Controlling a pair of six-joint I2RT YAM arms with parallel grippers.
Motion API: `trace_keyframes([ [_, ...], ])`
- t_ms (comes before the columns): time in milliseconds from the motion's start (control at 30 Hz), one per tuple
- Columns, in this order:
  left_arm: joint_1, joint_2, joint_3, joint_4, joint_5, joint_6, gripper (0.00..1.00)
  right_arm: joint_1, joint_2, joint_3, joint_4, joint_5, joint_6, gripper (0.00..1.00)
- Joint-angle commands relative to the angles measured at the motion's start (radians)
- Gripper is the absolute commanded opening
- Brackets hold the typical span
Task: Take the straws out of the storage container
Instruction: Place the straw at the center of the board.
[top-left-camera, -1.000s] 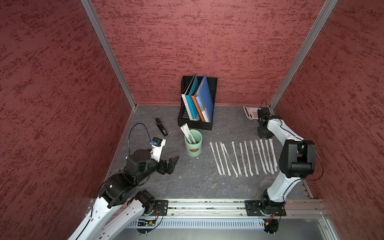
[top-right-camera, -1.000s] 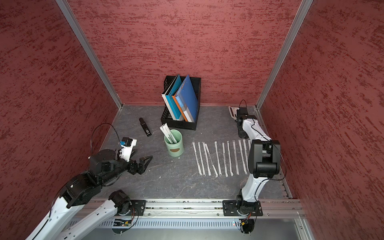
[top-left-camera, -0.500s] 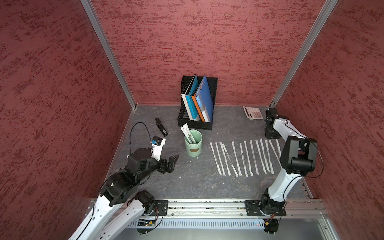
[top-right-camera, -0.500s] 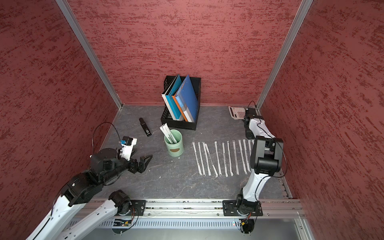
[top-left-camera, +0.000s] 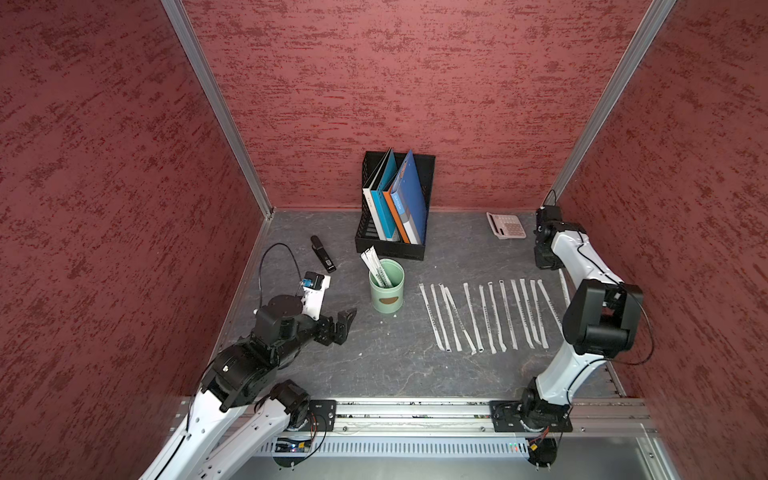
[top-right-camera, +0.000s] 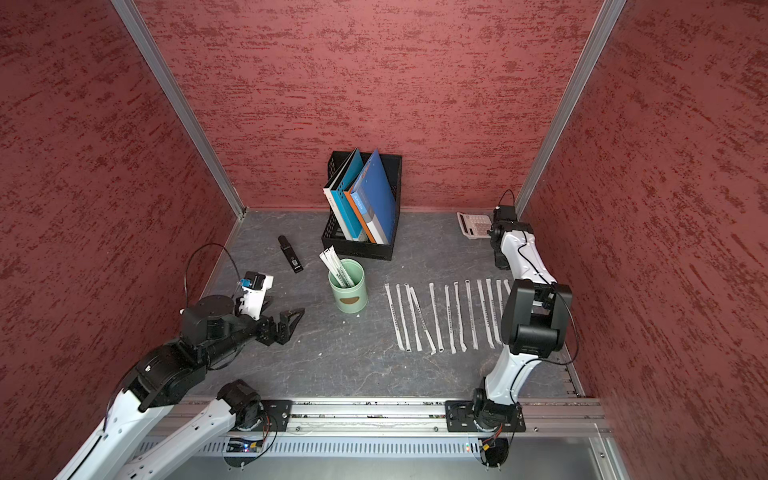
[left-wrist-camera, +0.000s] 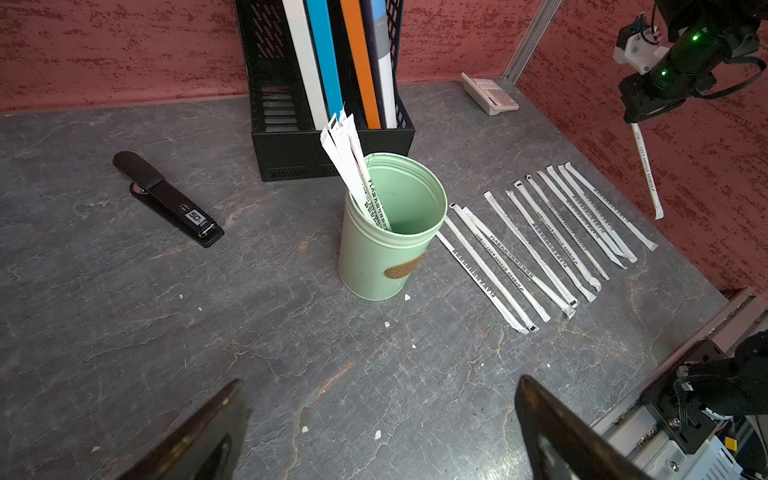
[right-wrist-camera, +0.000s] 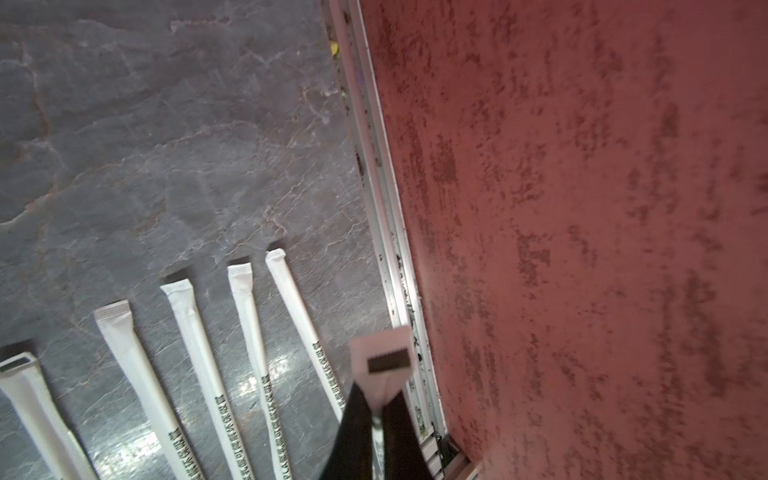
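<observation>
Since a second ago, the right hand (top-left-camera: 546, 259) has been carried away from the calculator (top-left-camera: 506, 225) and toward the red wall on the right. The left arm has been kept where it was.

The right hand is shut on one straw (left-wrist-camera: 646, 170). It is held by its top end and hangs down, a little tilted, close to the wall. Whether its lower end touches the surface (top-left-camera: 395, 365) cannot be told. In the right wrist view, the flat paper end of the straw is seen poking out past the closed black fingers (right-wrist-camera: 353, 428).

A row of straws (top-left-camera: 486, 316) is laid flat on the surface, side by side, to the right of the cup (top-left-camera: 386, 291). The held straw is found just past the right end of that row.

A few straws (left-wrist-camera: 349, 158) are left in the cup. They are leaned on its back left rim and stick up well above it. The cup is stood upright just in front of the black rack (top-left-camera: 390, 249), where blue, orange and white folders (top-left-camera: 409, 195) are kept. A black stapler (top-left-camera: 323, 253) is laid to the left of the cup, apart from it.

The left hand (top-left-camera: 347, 318) is held wide open, high over the surface, to the front left of the cup and not touching it.
</observation>
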Motion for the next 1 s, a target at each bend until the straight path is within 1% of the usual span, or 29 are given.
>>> trace_keyframes([
  [0, 0.009, 0.002, -0.009, 0.024, 0.008, 0.008, 1.0, -0.003, 0.018, 0.029, 0.03, 0.083, -0.047, 0.01],
  [167, 0.014, 0.014, -0.009, 0.023, 0.001, 0.007, 0.99, -0.005, 0.097, 0.013, 0.127, 0.124, -0.114, 0.01],
  [333, 0.021, 0.019, -0.009, 0.023, -0.001, 0.008, 0.99, -0.02, 0.183, 0.023, 0.185, 0.131, -0.129, 0.01],
  [633, 0.027, 0.023, -0.009, 0.022, -0.001, 0.008, 0.99, -0.048, 0.275, 0.077, 0.162, 0.078, -0.081, 0.01],
  [967, 0.029, 0.012, -0.009, 0.024, 0.005, 0.007, 0.99, -0.077, 0.335, 0.119, 0.054, -0.014, 0.05, 0.02],
])
